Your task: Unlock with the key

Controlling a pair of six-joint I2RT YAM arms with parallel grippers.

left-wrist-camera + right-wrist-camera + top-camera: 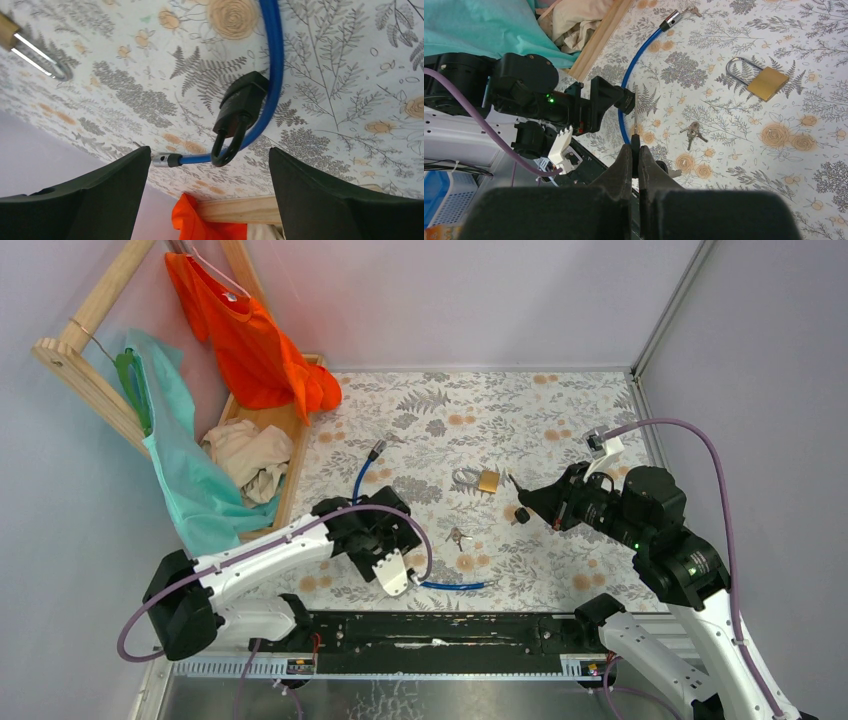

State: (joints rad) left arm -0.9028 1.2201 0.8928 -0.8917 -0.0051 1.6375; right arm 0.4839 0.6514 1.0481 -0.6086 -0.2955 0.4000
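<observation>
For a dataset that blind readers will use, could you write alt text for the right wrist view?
The right gripper is shut on the key, whose silver blade points away over a floral table. Beyond lie a brass padlock, small silver keys and a blue cable, with the left arm near the cable.

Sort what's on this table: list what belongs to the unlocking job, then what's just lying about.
Job: key, pinched in right gripper; black padlock on blue cable, below the open left gripper, probably the lock; brass padlock, possibly instead.
Lying about: small silver keys; orange garment; teal garment; beige cloth.
</observation>
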